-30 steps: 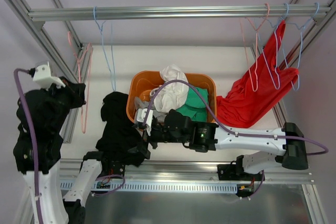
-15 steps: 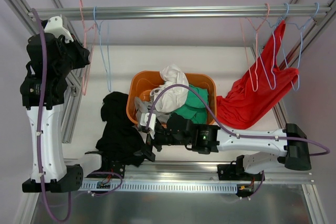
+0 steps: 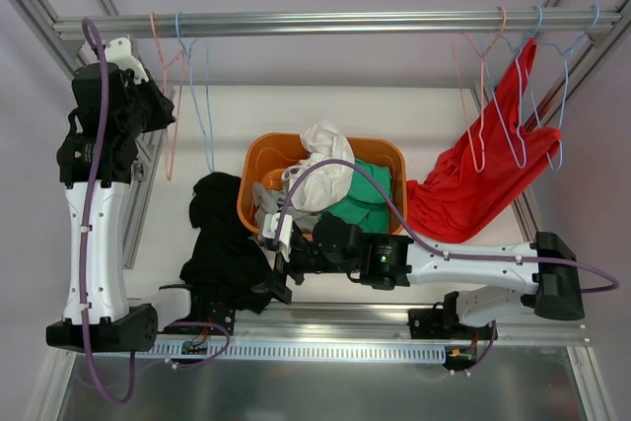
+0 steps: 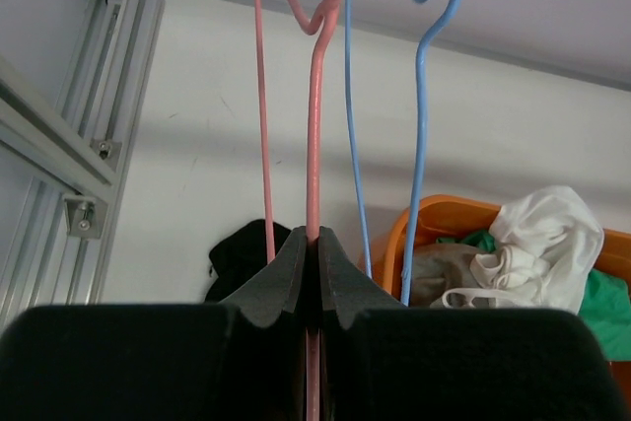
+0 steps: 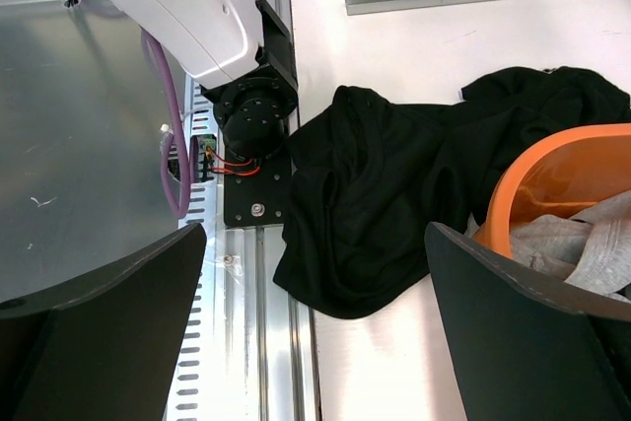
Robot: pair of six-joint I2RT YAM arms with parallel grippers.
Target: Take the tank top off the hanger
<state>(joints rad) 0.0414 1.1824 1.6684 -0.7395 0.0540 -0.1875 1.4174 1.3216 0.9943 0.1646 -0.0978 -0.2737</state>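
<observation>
The black tank top (image 3: 222, 234) lies crumpled on the table left of the orange basket, off any hanger. It also shows in the right wrist view (image 5: 394, 175) and in the left wrist view (image 4: 242, 248). My left gripper (image 3: 163, 110) is raised high at the left and shut on the bare pink hanger (image 3: 170, 135), whose hook reaches the top rail. In the left wrist view the fingers (image 4: 286, 273) pinch the pink wire (image 4: 314, 145). My right gripper (image 3: 276, 268) hangs open and empty just above the tank top's near edge (image 5: 315, 234).
An orange basket (image 3: 254, 160) with white, green and grey clothes stands mid-table. A blue hanger (image 3: 204, 105) hangs beside the pink one on the rail (image 3: 335, 24). A red garment (image 3: 473, 184) hangs on hangers at the right. The left arm's base (image 5: 256, 105) is near the tank top.
My left arm has moved level at the left, carrying the pink hanger along until its hook is at the rail beside the blue hanger. The right arm has barely moved.
</observation>
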